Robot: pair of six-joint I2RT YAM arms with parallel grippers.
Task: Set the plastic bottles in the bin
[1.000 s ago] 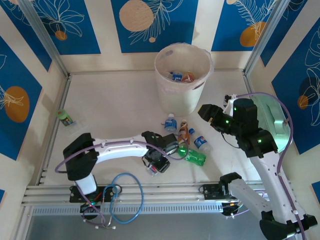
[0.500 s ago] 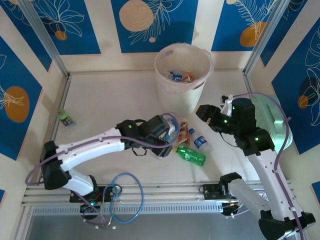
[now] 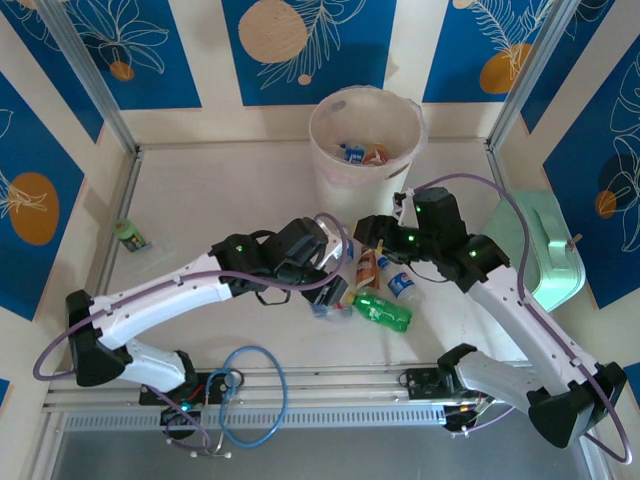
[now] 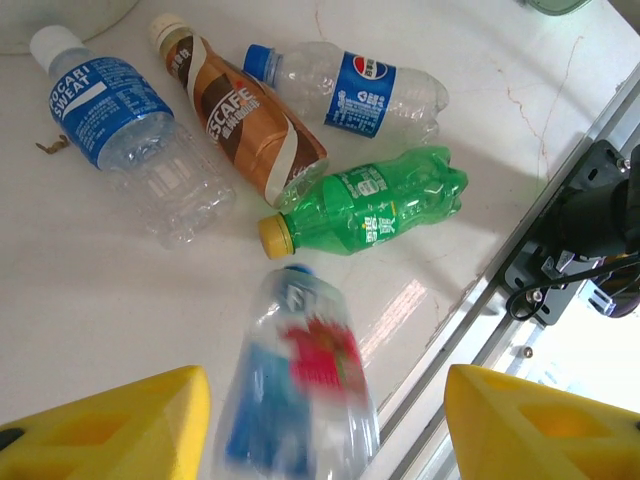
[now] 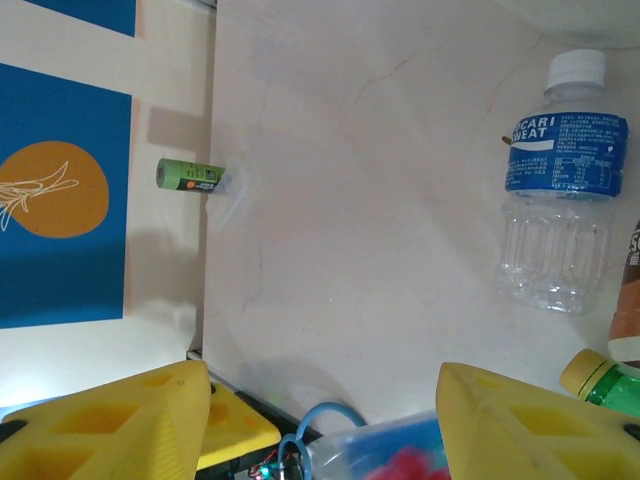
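**Six bottles on the table, both arms over one cluster**

Nearest the arm bases runs the metal rail (image 3: 300, 385) that edges the table (image 3: 220, 200), with a blue cable loop (image 3: 255, 395) lying on it. Just beyond, the left gripper (image 4: 325, 400) stands with its jaws spread. A clear bottle with a red and blue label (image 4: 300, 380) is below the open fingers, blurred, apart from both, so it is not gripped. Past it lie the green bottle (image 4: 385, 205), the brown bottle (image 4: 245, 115), the Pepsi bottle (image 4: 360, 85) and the Pocari Sweat bottle (image 4: 110, 110), tightly grouped and partly touching. The right gripper (image 3: 368, 228) hangs over the far side of this group, jaws apart and empty. Behind stands the bin (image 3: 345, 190), with a few bottles (image 3: 362, 153) already inside. A small green bottle (image 3: 128, 234) lies well apart at the left wall.

Hazards, as judged: the loose round bottle may roll toward the rail, or slip out sideways when the jaws close. The two arms are near each other and could collide. A bottle carried low would strike the bin's tall rim or drag its liner.

Room: the table's left half is bare. On the right the mint-green box (image 3: 550, 250) narrows the passage.
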